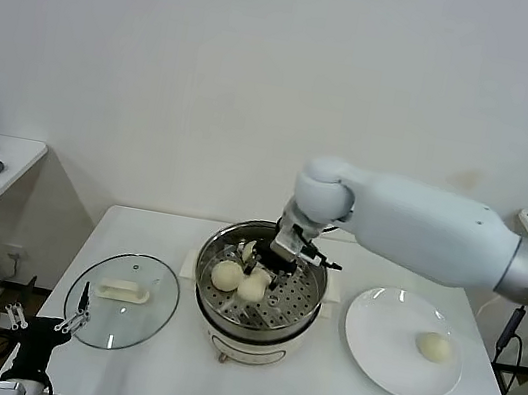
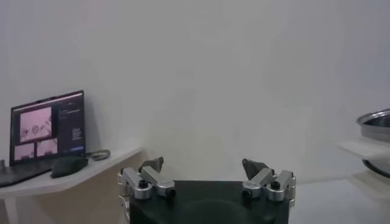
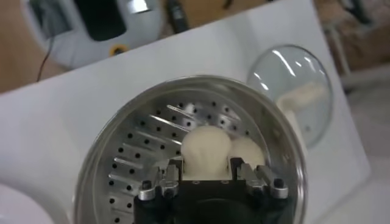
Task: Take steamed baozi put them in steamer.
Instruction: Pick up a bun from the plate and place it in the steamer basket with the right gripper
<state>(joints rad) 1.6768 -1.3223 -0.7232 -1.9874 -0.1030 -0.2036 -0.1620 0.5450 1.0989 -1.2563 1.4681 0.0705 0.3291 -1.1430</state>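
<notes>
Four smooth round cream-white baozi in sight. Three inside the round shiny stainless-steel steamer [image 1: 300,295], on its perforated tray: first bun [image 1: 227,275] toward the robot's left, second bun [image 1: 251,289] touching it on the right, third bun [image 1: 249,251] partly hidden behind the gripper at the far side. Fourth bun [image 1: 435,347] alone on the flat white round plate [image 1: 375,350], right of the steamer and well apart from it. Steamer centred on the white rectangular table [image 1: 175,244], white side handles and base showing, lid off.

Right arm reaching in from the right, elbow high, wrist bent down over the tray. Right gripper [image 1: 265,275] low inside the steamer rim, just above the second bun. In the right wrist view, held bun [image 3: 207,148] sitting between the metal fingers [image 3: 169,176] of the right gripper [image 3: 207,176], fingers closed against its sides; another bun [image 3: 248,152] touching it.

Left gripper [image 1: 38,325] parked low beside the table's left front corner, off the table. In the left wrist view left gripper [image 2: 207,176] spread wide, nothing between the tips.

Round clear glass lid with white handle [image 1: 122,301] flat on the table left of the steamer, near but apart. Bare tray holes toward the steamer's right and near side. Small white side desk [image 1: 0,169] farther left.
</notes>
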